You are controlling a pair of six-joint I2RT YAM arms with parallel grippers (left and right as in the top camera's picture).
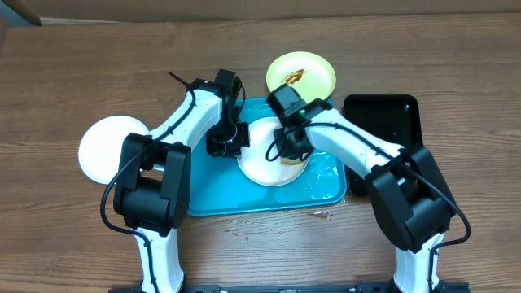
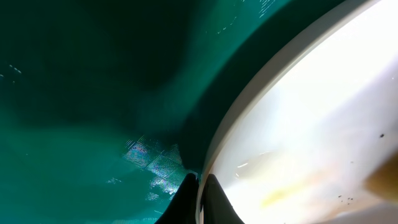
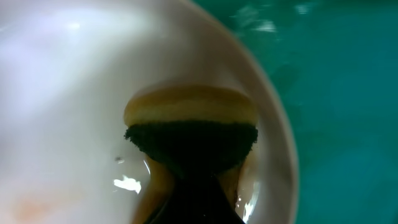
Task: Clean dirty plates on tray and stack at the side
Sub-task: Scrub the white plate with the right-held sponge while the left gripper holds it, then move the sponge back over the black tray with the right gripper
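Observation:
A white plate [image 1: 264, 159] lies on the turquoise tray [image 1: 212, 195]. My left gripper [image 1: 231, 148] is shut on this plate's left rim; in the left wrist view its two dark fingers [image 2: 186, 202] pinch the rim of the plate [image 2: 311, 124]. My right gripper [image 1: 291, 153] is shut on a yellow sponge [image 3: 189, 106] with a dark scouring face, pressed onto the plate [image 3: 62, 93], with only faint orange traces on the plate. A pale yellow-green plate [image 1: 309, 77] with a brown smear sits behind the tray. Another white plate [image 1: 102, 150] rests on the table at the left.
A smaller black tray [image 1: 383, 122] stands right of the turquoise one. Wet patches shine on the tray floor [image 1: 326, 183] near its right side. Both arms cross over the tray from the front edge of the wooden table [image 1: 81, 65].

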